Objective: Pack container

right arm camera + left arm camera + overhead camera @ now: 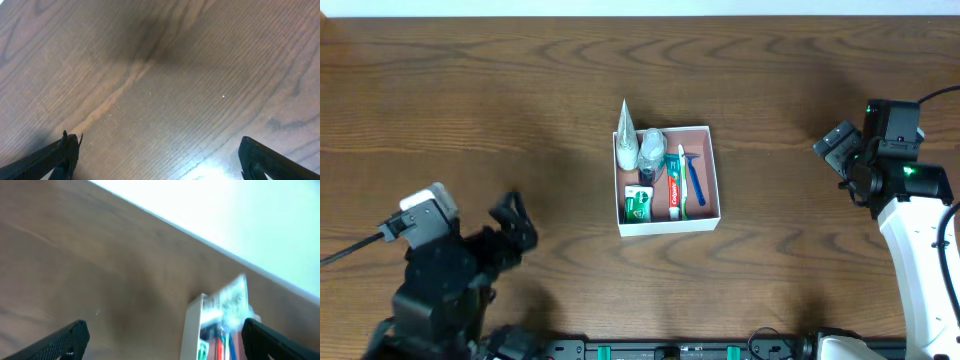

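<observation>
1. and here's the box (670, 226), flat in the middle of the bench (470, 90), open side up, well apart from both arms.
2. inside, a green-and-white packet (638, 203) lies in the near-left corner. the toothpaste (674, 192) is just beside it, then a blue handle (696, 182), razor or brush, too small to tell.
3. a clear bag (625, 135) stands at the far-left corner, its tip poking up past the rim.
4. left gripper (165, 325): jaws spread wide, nothing between them, high over the bench off to the box's left. its wrist view catches the box wall and the bag, both blurred.
5. right gripper (157, 142): also spread wide and empty, only bare wood under it, well off to the box's right.
6. which step? we judge the packing is at its tail end: several things sit in the box, we spot no loose item in the overhead view, and neither gripper carries anything.
7. next move, as we read it: if another item waits out of view, it needs fetching and a drop onto the free floor at the far-right corner.
8. otherwise the bag is the one thing we'd tidy. that calls for a gentle press from above, likely by the left gripper. the box looks light, so a sideways shove could slide it.
</observation>
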You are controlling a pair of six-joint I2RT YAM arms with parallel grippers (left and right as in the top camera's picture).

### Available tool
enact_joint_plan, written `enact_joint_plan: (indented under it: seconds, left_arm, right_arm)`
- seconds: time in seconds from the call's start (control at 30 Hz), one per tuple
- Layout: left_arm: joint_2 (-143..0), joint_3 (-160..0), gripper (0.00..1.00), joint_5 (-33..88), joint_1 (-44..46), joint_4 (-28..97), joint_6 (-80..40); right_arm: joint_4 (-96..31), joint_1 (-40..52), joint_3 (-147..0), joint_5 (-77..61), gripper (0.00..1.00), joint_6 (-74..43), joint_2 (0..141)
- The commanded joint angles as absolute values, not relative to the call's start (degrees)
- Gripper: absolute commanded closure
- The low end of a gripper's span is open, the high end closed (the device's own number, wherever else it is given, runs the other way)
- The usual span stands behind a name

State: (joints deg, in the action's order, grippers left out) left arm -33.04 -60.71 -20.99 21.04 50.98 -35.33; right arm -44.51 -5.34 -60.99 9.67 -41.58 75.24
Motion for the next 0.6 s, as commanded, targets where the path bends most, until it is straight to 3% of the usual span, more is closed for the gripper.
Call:
enact_joint_plan:
  seconds: [0.0, 0.23, 0.57]
  left_arm:
    - [-29.7, -51.4, 0.02, -21.2, 14.4, 43.4, -39.2]
    - [-21.3, -32.4, 0.02, -21.3, 6.3, 24.9, -40.8]
    - [-5.9, -18.6, 0.02, -26.4, 5.7, 15.3, -40.9]
  right_arm:
    - [-44.6, -5.7, -61.2, 10.1, 0.01, -41.1, 74.5]
    - [-44.6, -5.7, -61.2, 10.1, 0.01, -41.1, 74.5]
    - [-44.6, -5.7, -61.2, 10.1, 0.01, -41.1, 74.5]
